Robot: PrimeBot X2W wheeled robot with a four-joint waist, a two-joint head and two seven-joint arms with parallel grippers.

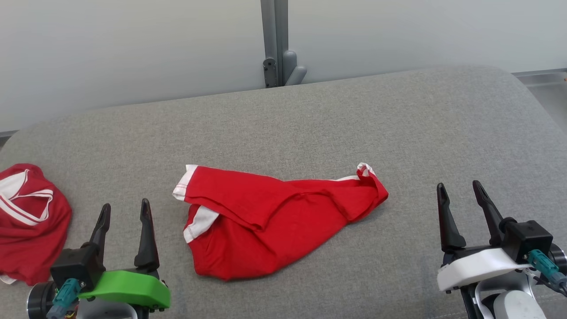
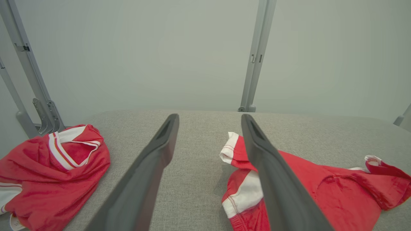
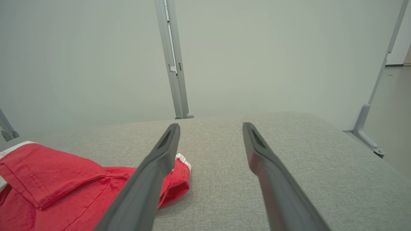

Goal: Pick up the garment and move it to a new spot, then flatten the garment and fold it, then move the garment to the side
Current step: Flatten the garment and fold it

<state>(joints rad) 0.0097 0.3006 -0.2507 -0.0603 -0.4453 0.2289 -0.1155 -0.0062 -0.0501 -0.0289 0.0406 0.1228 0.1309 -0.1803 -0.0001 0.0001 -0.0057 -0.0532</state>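
Observation:
A red garment (image 1: 266, 221) with white trim lies crumpled in the middle of the grey padded surface (image 1: 310, 124). It also fills the lower right of the left wrist view (image 2: 321, 192) and the lower left of the right wrist view (image 3: 54, 186). My left gripper (image 1: 125, 212) stands open near the front edge, left of the garment and apart from it. Off to the garment's right, my right gripper (image 1: 460, 190) is open too, with nothing between its fingers. In the wrist views the left gripper (image 2: 208, 120) and the right gripper (image 3: 210, 128) show bare fabric between their fingers.
A second red garment (image 1: 26, 221) with white stripes lies bunched at the surface's far left edge (image 2: 48, 173). A grey metal post (image 1: 274, 44) stands behind the surface against a pale wall. Bare grey fabric stretches behind and to the right of the middle garment.

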